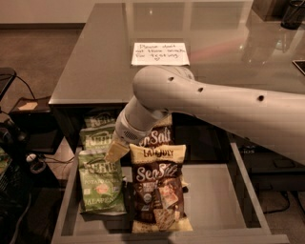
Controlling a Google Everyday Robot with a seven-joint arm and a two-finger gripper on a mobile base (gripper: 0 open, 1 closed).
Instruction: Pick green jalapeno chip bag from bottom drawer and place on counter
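Observation:
Three light-green Kettle bags lie in a row on the left side of the open bottom drawer (209,198). The front one (101,183) shows "JALAPENO" along its lower edge; two more (96,137) lie behind it, partly under the counter edge. My gripper (116,151) hangs from the big white arm (209,112). Its pale tip sits at the top right corner of the front green bag, beside the brown bags. The glossy dark-grey counter (95,62) carries a white handwritten note (160,53).
Two brown-and-cream Late July Sea Salt bags (158,193) lie in the drawer's middle, one behind the other. The drawer's right half shows bare grey floor. Cables and dark gear (19,157) sit on the floor at the left. A dark object (291,12) stands on the counter's far right.

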